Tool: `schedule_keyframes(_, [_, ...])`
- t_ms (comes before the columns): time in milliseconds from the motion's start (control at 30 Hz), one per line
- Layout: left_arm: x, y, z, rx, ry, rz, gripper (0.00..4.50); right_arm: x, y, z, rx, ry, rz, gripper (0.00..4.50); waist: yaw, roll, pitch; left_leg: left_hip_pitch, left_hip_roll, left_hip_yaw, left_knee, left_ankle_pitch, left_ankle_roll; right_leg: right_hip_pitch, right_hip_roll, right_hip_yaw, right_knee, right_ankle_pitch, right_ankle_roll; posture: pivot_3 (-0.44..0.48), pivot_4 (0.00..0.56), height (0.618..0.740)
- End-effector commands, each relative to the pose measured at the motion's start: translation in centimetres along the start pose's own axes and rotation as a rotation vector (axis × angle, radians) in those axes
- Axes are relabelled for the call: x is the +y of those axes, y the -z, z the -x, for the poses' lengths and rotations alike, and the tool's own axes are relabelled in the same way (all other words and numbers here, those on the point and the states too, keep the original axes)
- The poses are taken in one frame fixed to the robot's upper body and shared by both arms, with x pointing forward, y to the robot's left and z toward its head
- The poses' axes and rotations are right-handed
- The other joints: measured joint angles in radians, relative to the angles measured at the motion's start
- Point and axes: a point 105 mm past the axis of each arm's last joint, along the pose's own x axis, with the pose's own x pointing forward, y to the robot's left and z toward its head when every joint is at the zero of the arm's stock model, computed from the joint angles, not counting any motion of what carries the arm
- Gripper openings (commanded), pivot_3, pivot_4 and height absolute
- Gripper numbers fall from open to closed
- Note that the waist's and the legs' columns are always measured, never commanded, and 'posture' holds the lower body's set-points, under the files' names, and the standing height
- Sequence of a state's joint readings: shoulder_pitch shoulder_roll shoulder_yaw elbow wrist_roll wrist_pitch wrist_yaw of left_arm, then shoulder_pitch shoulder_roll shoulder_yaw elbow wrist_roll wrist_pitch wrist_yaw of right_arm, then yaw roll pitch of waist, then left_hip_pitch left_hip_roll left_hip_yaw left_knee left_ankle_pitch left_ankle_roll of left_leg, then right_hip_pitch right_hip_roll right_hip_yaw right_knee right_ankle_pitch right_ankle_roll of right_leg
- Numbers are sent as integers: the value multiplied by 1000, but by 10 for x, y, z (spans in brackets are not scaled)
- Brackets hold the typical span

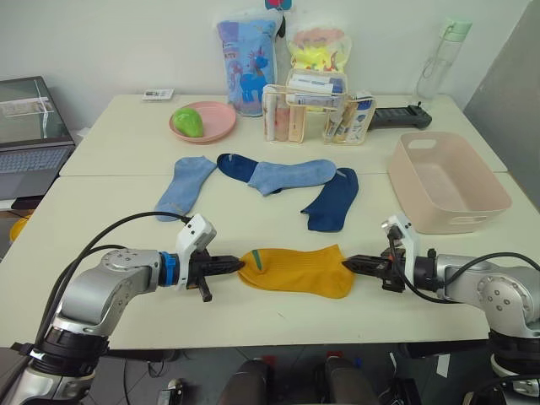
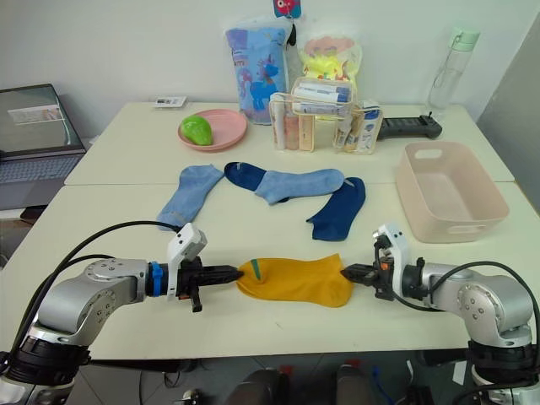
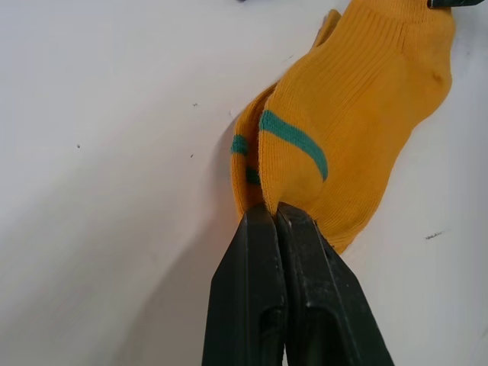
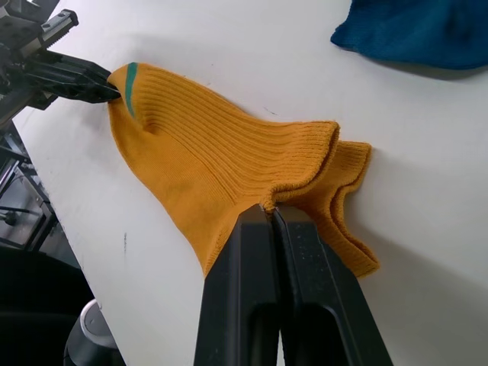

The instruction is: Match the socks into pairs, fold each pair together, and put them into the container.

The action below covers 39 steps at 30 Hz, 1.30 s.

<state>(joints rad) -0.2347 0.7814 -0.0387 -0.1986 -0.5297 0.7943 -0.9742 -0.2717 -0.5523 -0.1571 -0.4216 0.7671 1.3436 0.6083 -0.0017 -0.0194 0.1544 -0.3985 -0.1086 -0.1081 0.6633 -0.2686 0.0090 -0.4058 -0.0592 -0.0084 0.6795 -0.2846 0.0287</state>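
Mustard-yellow pair (image 1: pixel 297 270) is lying stacked on the tabletop (image 1: pixel 118 194) near its front edge in the head view, left gripper (image 1: pixel 239 265) pinching the toe end, right gripper (image 1: pixel 347 264) pinching the cuff end. Left wrist view is showing fingers (image 3: pixel 263 305) pressed together on the green-striped toes; right wrist view is showing fingers (image 4: pixel 305 297) clamped on both cuffs.

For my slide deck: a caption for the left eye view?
Both grippers pinch opposite ends of stacked mustard-yellow knit socks on the table.

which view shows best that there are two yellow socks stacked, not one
The left wrist view: the yellow socks show two offset toe ends, each with a green stripe. The right wrist view shows two cuff edges; the eye views show one flat shape.
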Motion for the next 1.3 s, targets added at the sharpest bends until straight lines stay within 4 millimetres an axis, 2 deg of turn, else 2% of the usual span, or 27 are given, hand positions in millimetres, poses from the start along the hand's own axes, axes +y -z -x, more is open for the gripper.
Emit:
schedule_keyframes(33, [-3,-5,-1,-15,17,-39,0,-1,-4,1,-16,4,22,21,0,0,0,0,0,0,0,0,0,0,0,0,0,0,0,0,150,740])
schedule_keyframes(200, [-1,-6,-5,-30,6,-78,0,0,-2,0,-11,-4,31,21,0,0,0,0,0,0,0,0,0,0,0,0,0,0,0,0,150,740])
schedule_keyframes(267, [-5,-7,-6,-41,29,-88,0,-1,-1,0,-11,-4,34,469,0,0,0,0,0,0,0,0,0,0,0,0,0,0,0,0,150,740])
schedule_keyframes(300, [-5,-8,-7,-49,27,-99,193,-1,-1,0,-12,-5,34,670,0,0,0,0,0,0,0,0,0,0,0,0,0,0,0,0,150,740])
schedule_keyframes(367, [-3,-9,-6,-60,19,-90,629,-2,-1,1,-16,1,40,1354,0,0,0,0,0,0,0,0,0,0,0,0,0,0,0,0,150,740])
schedule_keyframes(500, [3,-8,-1,-49,-16,-105,1873,-4,-6,6,-35,11,66,2830,0,0,0,0,0,0,0,0,0,0,0,0,0,0,0,0,150,740])
schedule_keyframes(633, [15,-21,15,-79,-75,-138,3191,7,-43,16,-197,-27,158,4229,0,0,0,0,0,0,0,0,0,0,0,0,0,0,0,0,150,740])
schedule_keyframes(667, [12,-29,17,-112,-57,-153,3480,18,-53,17,-243,-83,180,4248,-1,0,0,0,0,0,0,0,0,0,0,0,0,0,0,0,150,740])
schedule_keyframes(700, [9,-36,17,-140,-46,-164,3799,27,-59,17,-264,-118,209,4248,-1,0,0,0,0,0,0,0,0,0,0,0,0,0,0,0,150,740])
schedule_keyframes(833, [-2,-57,15,-215,-3,-218,3799,36,-59,6,-239,-106,368,4248,2,0,0,0,0,0,0,0,0,0,0,-1,-1,0,0,0,150,740])
schedule_keyframes(867, [-5,-59,12,-221,7,-245,3799,38,-55,1,-223,-117,402,4248,2,0,0,0,0,0,0,0,0,0,0,-1,-1,0,0,0,150,740])
schedule_keyframes(900, [-10,-60,3,-218,20,-319,3620,42,-50,-8,-217,-139,439,4068,2,0,0,0,0,0,0,0,0,1,0,-1,-1,0,0,0,150,740])
schedule_keyframes(967, [-16,-60,-8,-213,39,-411,3160,47,-44,-18,-214,-168,486,3616,2,0,0,0,0,0,1,0,0,1,0,-1,-1,0,0,0,150,740])
schedule_keyframes(1100, [-24,-45,-34,-179,72,-477,1836,36,-27,-37,-148,-128,660,2205,0,0,0,0,0,1,1,0,0,0,0,0,0,0,0,0,150,740])
schedule_keyframes(1200, [-22,-33,-43,-132,66,-527,820,27,-14,-45,-98,-119,728,1096,0,0,0,0,0,0,1,0,0,0,0,0,0,0,0,0,150,740])
schedule_keyframes(1300, [-15,-17,-45,-73,47,-521,0,8,5,-48,-5,-62,739,43,0,0,0,0,0,0,0,0,0,0,0,0,0,0,0,0,150,740])
